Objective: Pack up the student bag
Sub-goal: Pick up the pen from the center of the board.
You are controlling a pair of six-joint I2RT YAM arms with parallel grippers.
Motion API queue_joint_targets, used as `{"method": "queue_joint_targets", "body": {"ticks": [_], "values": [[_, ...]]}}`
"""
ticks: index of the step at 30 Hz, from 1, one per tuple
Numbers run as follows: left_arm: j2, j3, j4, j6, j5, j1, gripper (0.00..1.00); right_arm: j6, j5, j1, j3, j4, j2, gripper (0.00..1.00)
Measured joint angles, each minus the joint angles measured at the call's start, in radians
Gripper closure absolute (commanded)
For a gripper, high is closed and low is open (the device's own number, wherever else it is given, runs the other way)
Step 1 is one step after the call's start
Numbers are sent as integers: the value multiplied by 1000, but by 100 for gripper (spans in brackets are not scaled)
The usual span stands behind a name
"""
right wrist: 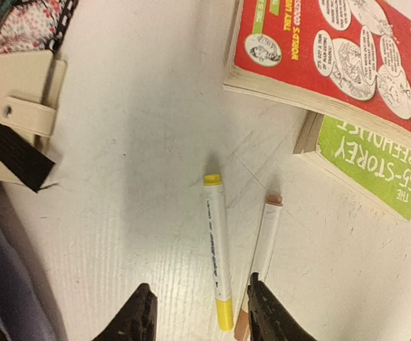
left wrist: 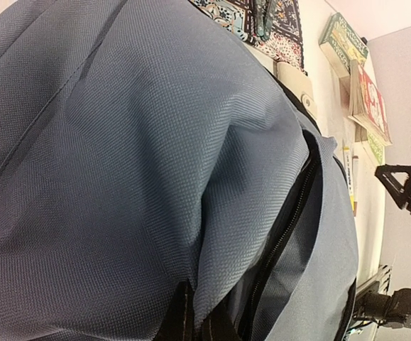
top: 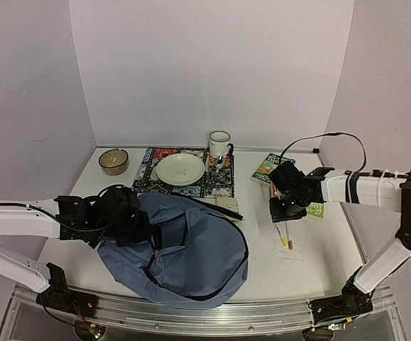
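The slate-blue student bag (top: 191,256) lies slumped at the table's front centre. Its zipper (left wrist: 290,220) is parted in the left wrist view. My left gripper (top: 130,224) is shut on a fold of the bag's fabric (left wrist: 191,213) by the opening. My right gripper (right wrist: 199,288) hovers open over two white markers. The yellow-capped marker (right wrist: 218,249) lies between its fingers, and the brown-capped marker (right wrist: 265,241) runs under the right fingertip (right wrist: 256,298). From above, the right gripper (top: 288,206) sits over the markers (top: 285,236).
A red book (right wrist: 333,57) lies on a green book (right wrist: 375,156) beyond the markers, and another green book (top: 267,168) is farther back. A beige case (right wrist: 20,92) and black strap (right wrist: 10,153) lie by the bag. At the back are a plate (top: 180,169) on a patterned mat (top: 148,177), a mug (top: 220,144) and a bowl (top: 113,160).
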Motion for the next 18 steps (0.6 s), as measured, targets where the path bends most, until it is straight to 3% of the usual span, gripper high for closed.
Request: {"method": "queue_joint_targets", "body": {"ticks": [18], "values": [[0, 1, -14, 13, 6, 0, 100, -122, -122, -92, 6, 23, 228, 78]]}}
